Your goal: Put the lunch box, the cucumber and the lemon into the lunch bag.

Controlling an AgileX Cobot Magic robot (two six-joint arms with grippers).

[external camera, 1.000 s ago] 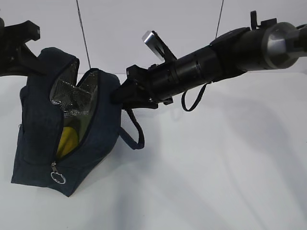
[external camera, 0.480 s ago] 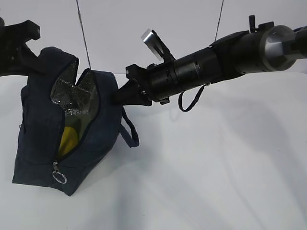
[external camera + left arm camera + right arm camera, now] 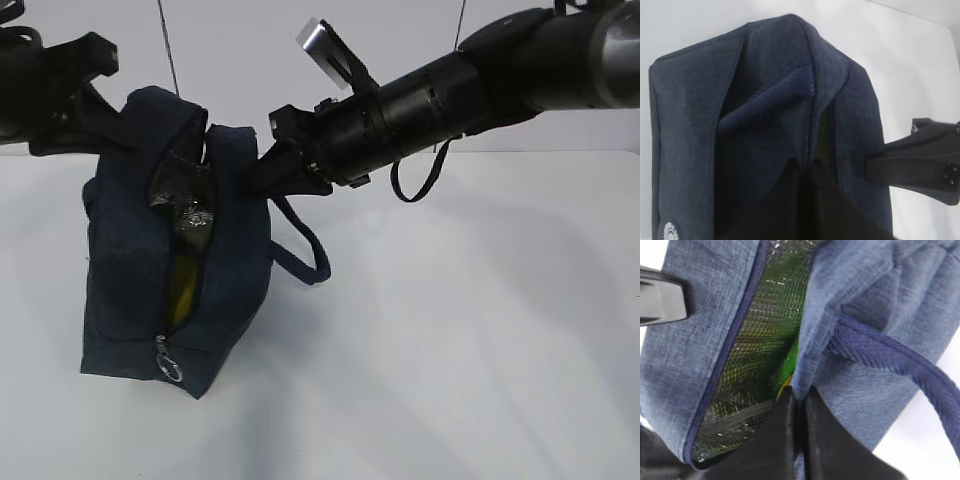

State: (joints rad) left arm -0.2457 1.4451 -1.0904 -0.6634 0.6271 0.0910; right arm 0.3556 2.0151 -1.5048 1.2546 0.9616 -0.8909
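The dark navy lunch bag (image 3: 125, 270) stands on the white table with its zipper open and the silver ring pull (image 3: 168, 370) low at the front. Something yellow, the lemon (image 3: 183, 288), shows in the opening. My left gripper (image 3: 118, 132) is shut on the bag's left top edge (image 3: 812, 172). My right gripper (image 3: 262, 172) is shut on the right rim of the opening (image 3: 799, 392). The right wrist view shows the silvery lining (image 3: 760, 335), the green cucumber (image 3: 789, 362) and a yellow sliver inside. The lunch box is hidden.
A loop handle (image 3: 300, 250) hangs off the bag's right side toward the table. The right arm (image 3: 450, 90) stretches over the table from the upper right. Two thin cables hang at the back wall.
My left gripper has moved right and my right gripper up with the bag's top. The bag now stands more upright and farther right, and its opening has narrowed.
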